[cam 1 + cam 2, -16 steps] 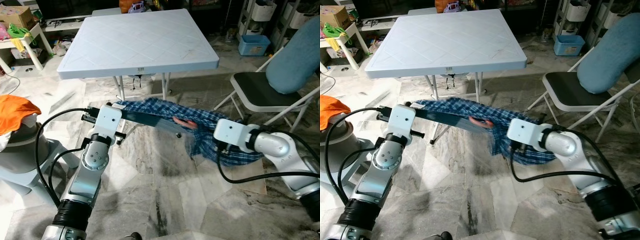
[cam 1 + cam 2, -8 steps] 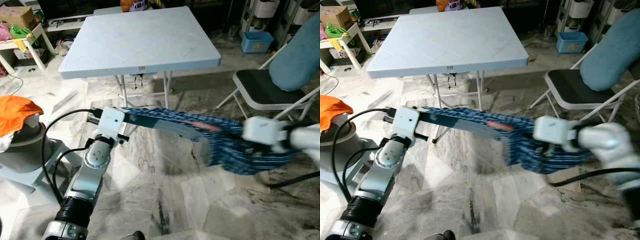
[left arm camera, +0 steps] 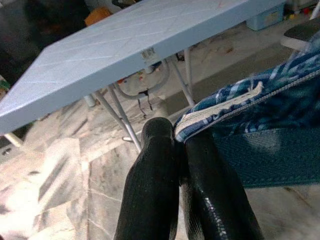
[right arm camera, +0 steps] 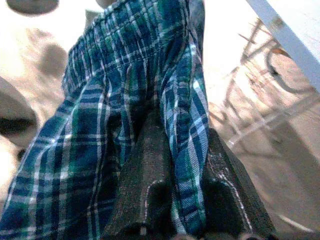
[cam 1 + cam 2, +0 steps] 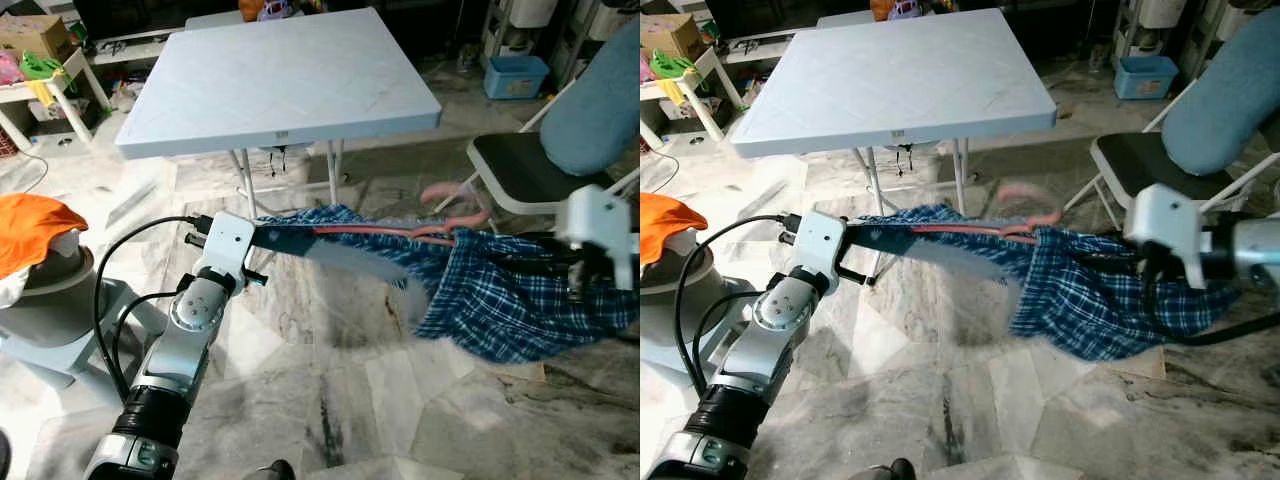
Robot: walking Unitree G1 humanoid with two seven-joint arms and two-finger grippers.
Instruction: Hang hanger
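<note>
Two grippers up, blue plaid shorts (image 5: 500, 300) stretched between, above marble floor (image 5: 330, 400), in front of white folding table (image 5: 280, 80). Pink hanger (image 5: 440, 215) threaded along waistband, hook poking up near folding chair (image 5: 520, 175).

Left wrist view: left gripper (image 3: 180, 145) pressed together, pinching waistband hem; table edge behind.

Right wrist view: right gripper (image 4: 175, 150) clamped on bunched plaid fabric, cloth held between both fingers (image 4: 145, 180).

Orange cloth (image 5: 30, 225) on grey bucket on stool, far left.

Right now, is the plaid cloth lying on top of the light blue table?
No, the plaid cloth is stretched in the air between the left gripper and right gripper, in front of the table.
</note>
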